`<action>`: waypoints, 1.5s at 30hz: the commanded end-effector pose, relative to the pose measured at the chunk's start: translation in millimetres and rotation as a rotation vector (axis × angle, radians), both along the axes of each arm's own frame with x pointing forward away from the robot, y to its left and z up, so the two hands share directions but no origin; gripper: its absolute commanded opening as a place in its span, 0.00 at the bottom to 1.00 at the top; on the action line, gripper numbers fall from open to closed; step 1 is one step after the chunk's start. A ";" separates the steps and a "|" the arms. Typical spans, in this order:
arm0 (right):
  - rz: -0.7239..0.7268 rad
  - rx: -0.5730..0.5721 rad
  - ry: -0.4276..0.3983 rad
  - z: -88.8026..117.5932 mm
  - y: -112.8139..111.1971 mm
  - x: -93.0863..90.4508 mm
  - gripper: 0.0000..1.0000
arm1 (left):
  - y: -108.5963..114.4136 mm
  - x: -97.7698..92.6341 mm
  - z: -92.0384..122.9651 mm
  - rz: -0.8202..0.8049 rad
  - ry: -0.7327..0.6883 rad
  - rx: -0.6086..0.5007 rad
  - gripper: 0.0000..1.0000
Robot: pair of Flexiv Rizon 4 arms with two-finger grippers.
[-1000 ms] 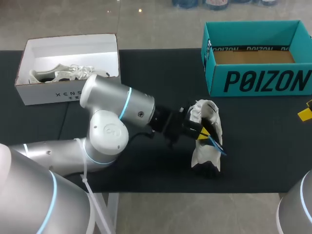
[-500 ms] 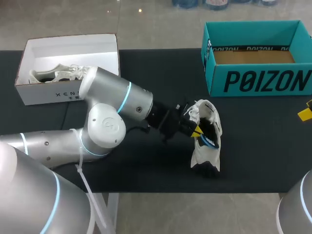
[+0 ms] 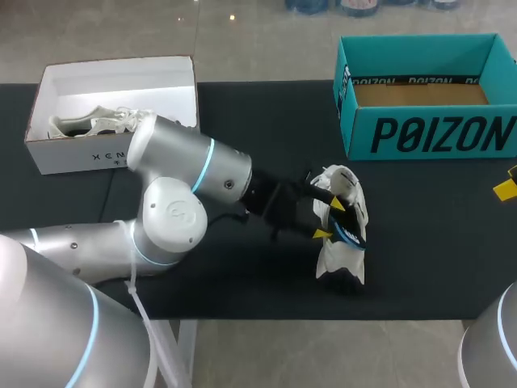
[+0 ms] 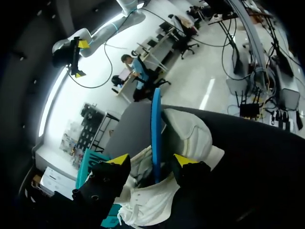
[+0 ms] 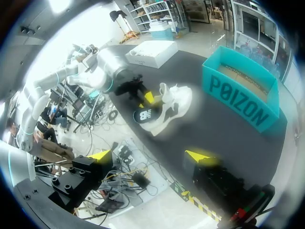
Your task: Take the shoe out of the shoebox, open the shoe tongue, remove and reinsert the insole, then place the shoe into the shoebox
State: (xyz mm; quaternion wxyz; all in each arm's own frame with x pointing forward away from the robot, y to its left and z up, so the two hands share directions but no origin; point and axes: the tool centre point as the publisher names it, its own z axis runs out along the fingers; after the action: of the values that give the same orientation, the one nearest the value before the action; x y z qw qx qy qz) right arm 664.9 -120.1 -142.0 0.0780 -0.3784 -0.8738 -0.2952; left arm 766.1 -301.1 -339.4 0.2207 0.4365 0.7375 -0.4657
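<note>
A white shoe [image 3: 343,242] stands on the dark table mat right of the middle, opening towards my left arm; it also shows as the shoe [image 4: 190,133] and the shoe [image 5: 164,109]. A blue insole [image 3: 350,236] sticks out of its opening. My left gripper [image 3: 329,219] is at that opening. It is open, and the insole [image 4: 156,138] stands edge-on between the yellow tips with a gap on each side. My right gripper [image 5: 151,157] hangs open and holds nothing at the table's right edge, far from the shoe.
A teal shoebox [image 3: 428,97] stands open at the back right and has nothing in it. A white shoebox [image 3: 113,145] at the back left holds a second white shoe [image 3: 97,123]. My left arm lies across the mat's front left.
My left gripper went from shut on the insole to open and let it go. The arm drew back a little to the left, and the shoe's collar settled.
</note>
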 end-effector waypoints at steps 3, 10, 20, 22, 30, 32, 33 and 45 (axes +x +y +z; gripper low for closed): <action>0.001 -0.002 0.003 -0.7 0.1 1.6 1.00 | -0.9 -15.1 5.4 -0.002 0.003 -0.024 0.68; 0.001 -0.002 0.003 -0.7 0.1 1.6 1.00 | -15.6 -23.1 4.1 -0.034 0.028 -0.045 0.45; 0.001 -0.002 0.003 -0.7 0.1 1.6 1.00 | -16.5 -19.7 -3.5 -0.060 0.035 -0.024 0.00; 0.001 -0.002 0.003 -0.7 0.1 1.6 1.00 | -16.5 -18.8 -2.4 -0.061 0.034 -0.021 0.00; 0.001 -0.002 0.003 -0.7 0.1 1.6 1.00 | -16.8 -5.5 -4.9 -0.082 -0.023 0.001 0.00; 0.001 -0.002 0.003 -0.7 0.1 1.6 1.00 | -15.0 1.7 -8.3 -0.093 -0.054 0.028 0.00; 0.001 -0.002 0.003 -0.7 0.1 1.6 1.00 | -14.3 5.0 -9.6 -0.093 -0.063 0.034 0.00; 0.001 -0.002 0.003 -0.7 0.1 1.6 1.00 | -12.8 0.0 -28.0 -0.094 -0.040 0.066 0.09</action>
State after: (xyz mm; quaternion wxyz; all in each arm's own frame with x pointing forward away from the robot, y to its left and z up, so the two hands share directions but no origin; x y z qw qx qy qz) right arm 665.0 -120.1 -142.0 0.0780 -0.3785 -0.8738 -0.2952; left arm 769.8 -313.2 -362.8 0.1982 0.4878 0.7275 -0.4400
